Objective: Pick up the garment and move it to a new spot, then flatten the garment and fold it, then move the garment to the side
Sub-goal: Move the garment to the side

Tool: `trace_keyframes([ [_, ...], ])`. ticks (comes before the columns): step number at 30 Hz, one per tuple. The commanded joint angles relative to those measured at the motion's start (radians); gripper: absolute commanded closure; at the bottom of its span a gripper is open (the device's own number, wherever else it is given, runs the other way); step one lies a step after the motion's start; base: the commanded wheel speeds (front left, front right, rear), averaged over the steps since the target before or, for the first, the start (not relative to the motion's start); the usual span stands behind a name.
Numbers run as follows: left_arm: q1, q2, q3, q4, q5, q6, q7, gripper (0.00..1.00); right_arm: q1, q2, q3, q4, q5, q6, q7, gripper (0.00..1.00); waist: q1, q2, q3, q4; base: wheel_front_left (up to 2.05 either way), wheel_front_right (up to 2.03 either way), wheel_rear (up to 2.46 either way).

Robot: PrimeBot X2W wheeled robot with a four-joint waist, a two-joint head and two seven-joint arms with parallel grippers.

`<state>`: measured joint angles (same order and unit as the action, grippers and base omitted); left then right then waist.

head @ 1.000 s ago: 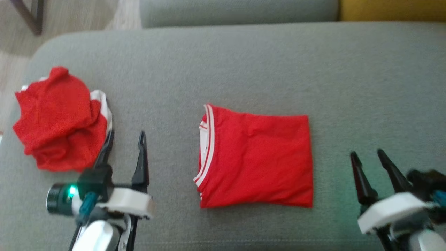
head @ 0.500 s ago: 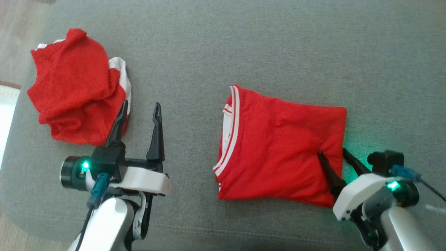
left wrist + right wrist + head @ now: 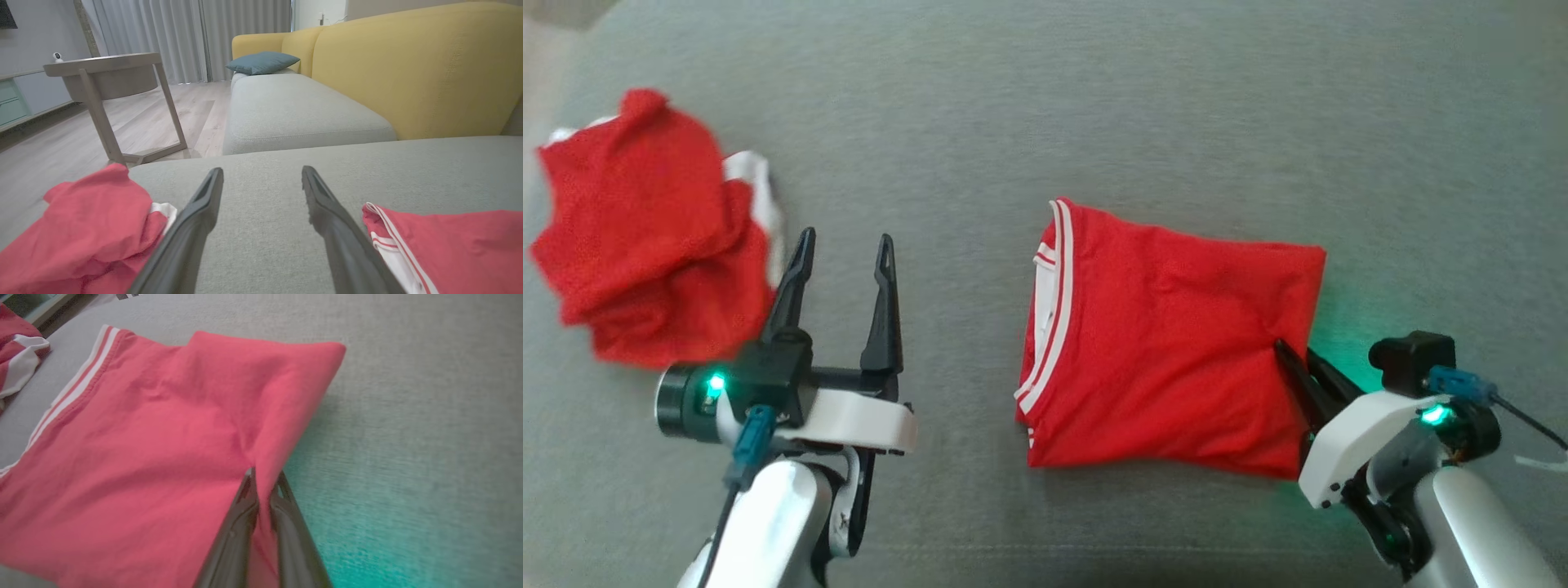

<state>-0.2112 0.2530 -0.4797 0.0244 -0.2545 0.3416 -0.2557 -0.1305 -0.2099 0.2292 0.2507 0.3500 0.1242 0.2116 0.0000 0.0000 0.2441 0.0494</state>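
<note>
red garment (image 3: 1168,343) on grey cushion (image 3: 1094,106)

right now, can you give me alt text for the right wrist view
The right gripper is shut on the edge of a folded red garment with white-striped trim, lying on a grey cushion. A crumpled red-and-white garment sits at the view's top left corner.

The right hand (image 3: 1294,351), a second ago spread open and well clear of the folded red T-shirt (image 3: 1160,343), moved in to the shirt's right edge, straddled its lower part, and then pinched shut on the cloth. The fabric there puckered toward the grip. The camera tipped downward as well, so the whole head view shifted.
</note>
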Motion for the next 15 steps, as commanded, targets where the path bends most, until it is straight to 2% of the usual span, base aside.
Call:
trace_keyframes([
  [1, -0.032, 0.015, 0.036, -0.036, 0.016, -0.003, -0.006, 0.00, -0.006, -0.030, 0.017, -0.043, -0.006, 0.007, -0.009, 1.00, 0.0000, 0.0000, -0.001, -0.057, 0.00, 0.00, 0.00],
  [8, -0.064, 0.013, 0.007, -0.031, 0.032, -0.031, -0.006, 0.00, -0.085, -0.109, 0.050, -0.055, -0.007, 0.007, -0.020, 1.00, 0.0000, 0.0000, 0.015, -0.213, 0.00, 0.00, 0.00],
  [15, -0.136, 0.005, -0.028, -0.026, 0.052, -0.059, 0.011, 0.00, -0.236, -0.261, 0.020, 0.005, 0.004, 0.007, -0.050, 1.00, 0.0000, 0.0000, 0.065, -0.311, 0.00, 0.00, 0.00],
])
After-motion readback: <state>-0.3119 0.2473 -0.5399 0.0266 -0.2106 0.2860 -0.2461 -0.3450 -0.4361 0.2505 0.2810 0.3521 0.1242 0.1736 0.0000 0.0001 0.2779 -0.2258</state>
